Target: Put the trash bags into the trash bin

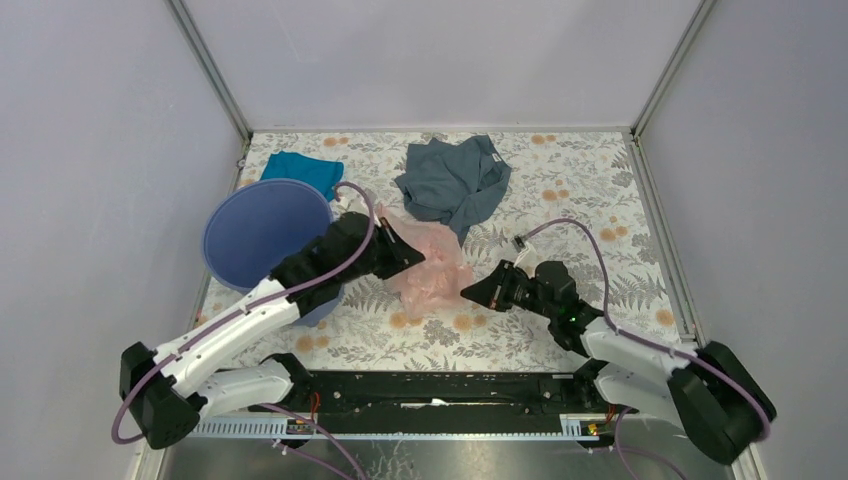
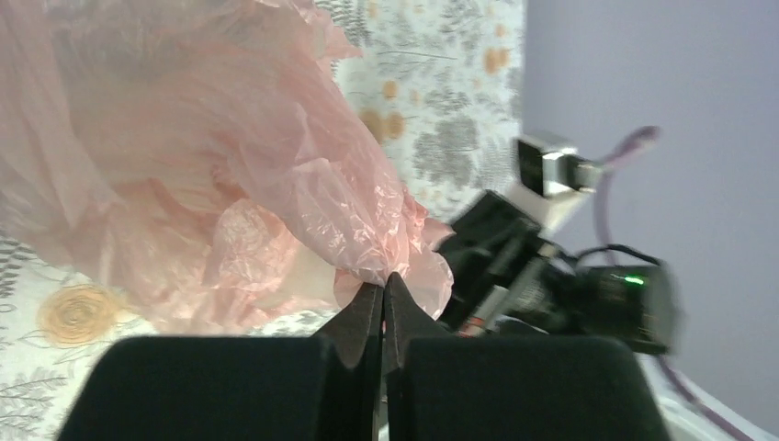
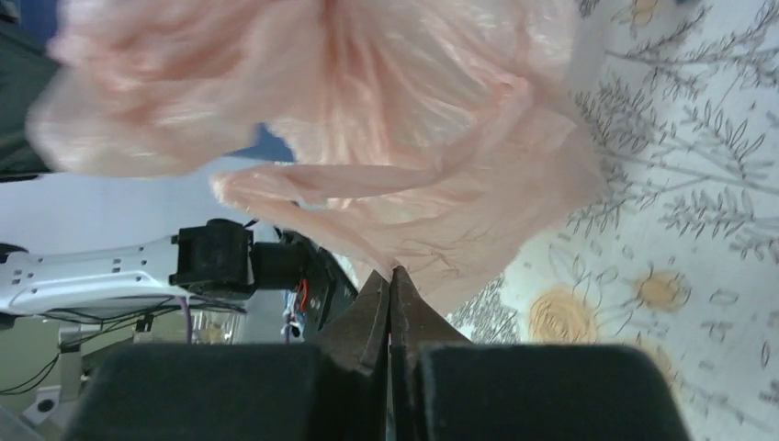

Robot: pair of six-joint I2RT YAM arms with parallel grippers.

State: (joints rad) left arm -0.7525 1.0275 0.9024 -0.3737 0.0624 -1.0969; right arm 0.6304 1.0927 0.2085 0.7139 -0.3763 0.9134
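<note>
The pale pink trash bag (image 1: 432, 268) is bunched up in the middle of the floral table, held between my two grippers. My left gripper (image 1: 418, 254) is shut on its left edge, and the left wrist view shows pink film (image 2: 276, 184) pinched at the fingertips (image 2: 367, 308). My right gripper (image 1: 466, 293) is shut on the bag's right lower edge; the film (image 3: 386, 119) rises from the closed tips (image 3: 404, 294). The blue-violet trash bin (image 1: 262, 240) stands upright at the left, just behind my left arm, with its mouth facing up.
A grey-blue garment (image 1: 455, 182) lies crumpled at the back centre. A teal cloth (image 1: 303, 168) lies behind the bin. Grey walls close in the table at left, right and back. The black rail of the arm bases (image 1: 440, 390) runs along the near edge.
</note>
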